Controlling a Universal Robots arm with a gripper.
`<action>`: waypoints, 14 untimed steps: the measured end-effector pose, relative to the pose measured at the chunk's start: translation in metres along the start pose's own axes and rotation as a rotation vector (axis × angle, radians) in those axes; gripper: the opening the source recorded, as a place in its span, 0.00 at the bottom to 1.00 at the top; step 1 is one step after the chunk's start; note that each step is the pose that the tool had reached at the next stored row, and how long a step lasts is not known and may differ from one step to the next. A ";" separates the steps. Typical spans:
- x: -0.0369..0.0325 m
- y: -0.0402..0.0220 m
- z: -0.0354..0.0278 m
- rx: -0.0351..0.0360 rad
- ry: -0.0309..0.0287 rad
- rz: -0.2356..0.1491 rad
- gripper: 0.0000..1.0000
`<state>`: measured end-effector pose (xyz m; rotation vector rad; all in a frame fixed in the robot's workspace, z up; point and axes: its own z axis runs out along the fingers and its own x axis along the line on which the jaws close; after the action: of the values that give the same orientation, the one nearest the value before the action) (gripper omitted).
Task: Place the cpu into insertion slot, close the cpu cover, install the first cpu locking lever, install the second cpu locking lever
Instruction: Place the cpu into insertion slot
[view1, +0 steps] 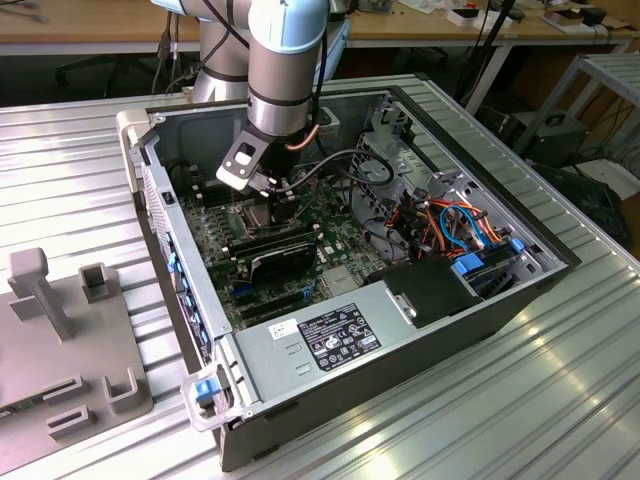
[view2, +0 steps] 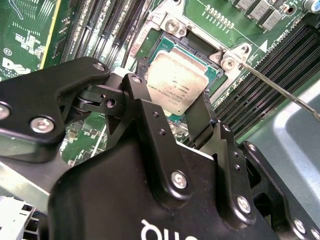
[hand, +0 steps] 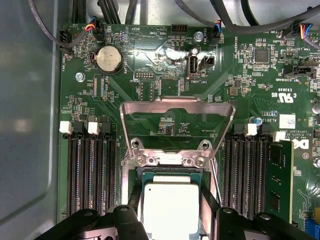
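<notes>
The cpu (hand: 170, 210) is a square chip with a dull silver top, held level between my black fingers (hand: 133, 200). My gripper (hand: 170, 197) is shut on it, one finger on each side. It hangs just over the insertion slot (hand: 172, 173), whose dark centre is mostly hidden beneath it. The cpu cover (hand: 177, 105), a silver frame with a large window, stands swung open beyond the slot. In the second wrist view the cpu (view2: 175, 80) sits in my gripper (view2: 169, 92) above the slot's rim (view2: 167, 25), and a thin wire lever (view2: 280, 90) lies off to one side.
My arm (view1: 285, 90) reaches down into an open computer case (view1: 480, 300). Long black memory slots (hand: 92, 170) flank the socket on both sides. A black card (view1: 280, 250), a power supply (view1: 335, 335) and bundled cables (view1: 450, 225) crowd the case. A grey fixture (view1: 60, 350) sits at the exterior view's left.
</notes>
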<state>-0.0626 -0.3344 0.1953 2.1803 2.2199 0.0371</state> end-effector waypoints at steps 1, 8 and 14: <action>0.0000 0.0000 0.0002 0.0000 0.0000 0.000 0.55; 0.0001 -0.0008 0.0021 -0.0004 0.0009 0.001 0.55; 0.0001 -0.0037 0.0025 0.0001 0.0014 0.001 0.55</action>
<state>-0.0662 -0.3343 0.1927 2.1818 2.2199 0.0384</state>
